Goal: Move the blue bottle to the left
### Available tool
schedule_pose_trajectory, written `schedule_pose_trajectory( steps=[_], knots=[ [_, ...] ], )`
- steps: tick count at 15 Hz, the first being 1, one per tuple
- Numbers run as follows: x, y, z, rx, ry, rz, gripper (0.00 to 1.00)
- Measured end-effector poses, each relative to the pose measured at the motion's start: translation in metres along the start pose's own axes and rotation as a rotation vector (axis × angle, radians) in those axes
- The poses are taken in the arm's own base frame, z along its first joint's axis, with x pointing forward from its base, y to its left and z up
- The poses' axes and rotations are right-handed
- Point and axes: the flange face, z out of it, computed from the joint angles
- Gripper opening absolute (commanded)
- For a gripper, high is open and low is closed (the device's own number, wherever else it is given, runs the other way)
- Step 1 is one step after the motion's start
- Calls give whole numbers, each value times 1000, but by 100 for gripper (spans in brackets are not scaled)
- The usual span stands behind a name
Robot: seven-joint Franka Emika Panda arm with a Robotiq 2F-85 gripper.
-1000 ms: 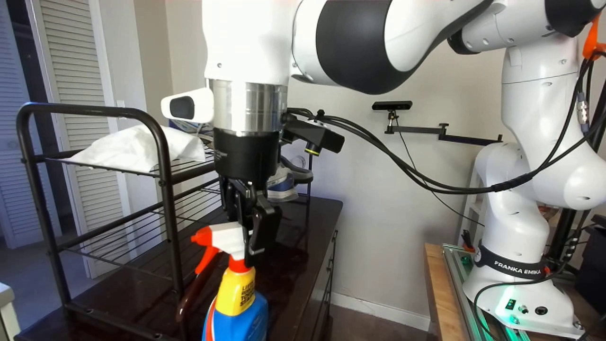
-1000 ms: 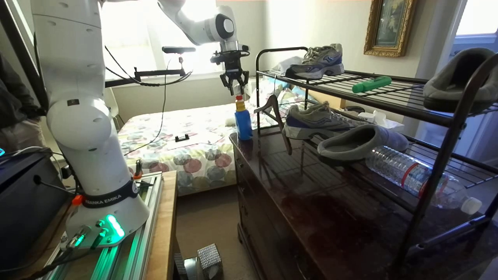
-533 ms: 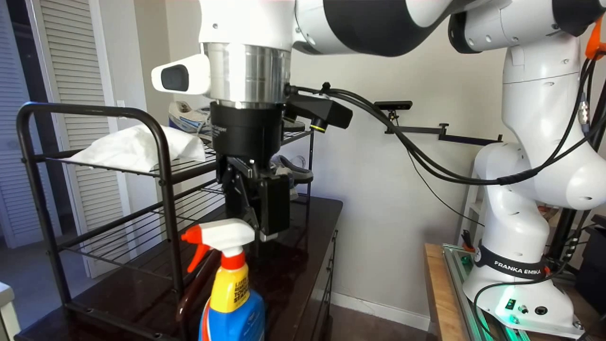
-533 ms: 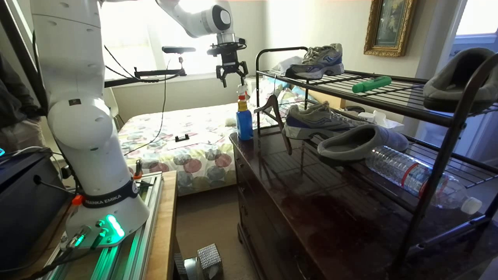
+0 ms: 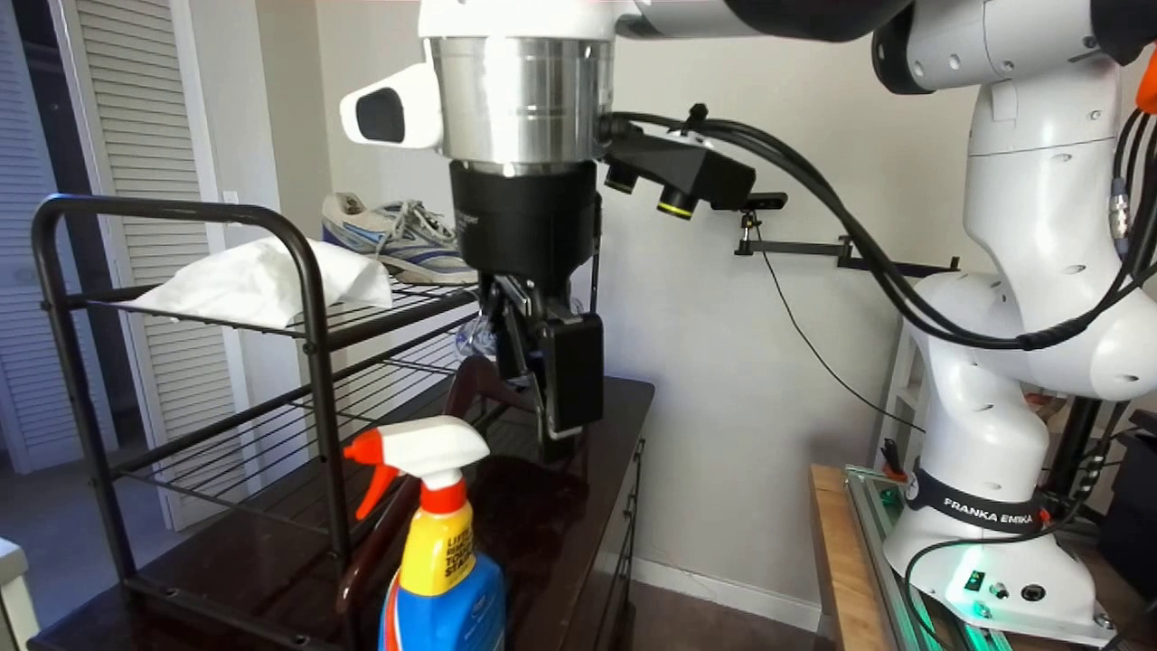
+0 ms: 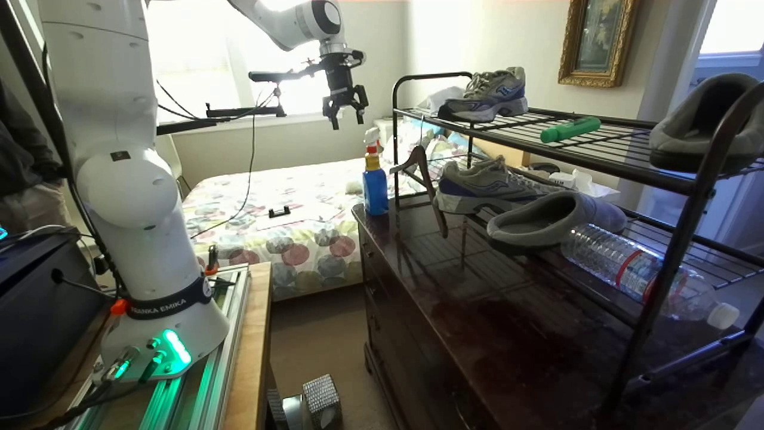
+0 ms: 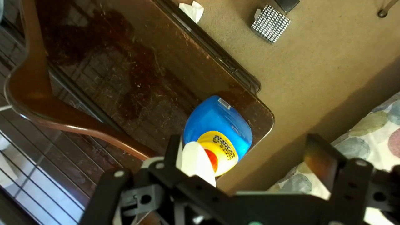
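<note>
At a corner of the counter (image 6: 501, 334), the bottle (image 6: 375, 191) stood upright and unaided. The claw (image 6: 347, 125) hung clear, jaws apart and empty — presumably because that spot already met the leftward move.

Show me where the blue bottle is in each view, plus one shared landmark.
In an exterior view: blue bottle low, left of centre, base cut off; brown hanger partly behind it.
In an exterior view: blue bottle near centre; brown hanger to its right.
In the wrist view: blue bottle just right of and below centre; brown hanger to its left.
Shared landmark: the brown hanger.
</note>
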Motion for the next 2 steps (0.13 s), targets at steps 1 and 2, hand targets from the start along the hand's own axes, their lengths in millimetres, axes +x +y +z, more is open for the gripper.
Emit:
schedule_pose_trajectory(
  steps=[1,2],
  knots=[
    [-5,-3,-5,-6,8,55,100],
    [-10,-5,-9,-12,14,108,100]
  ],
)
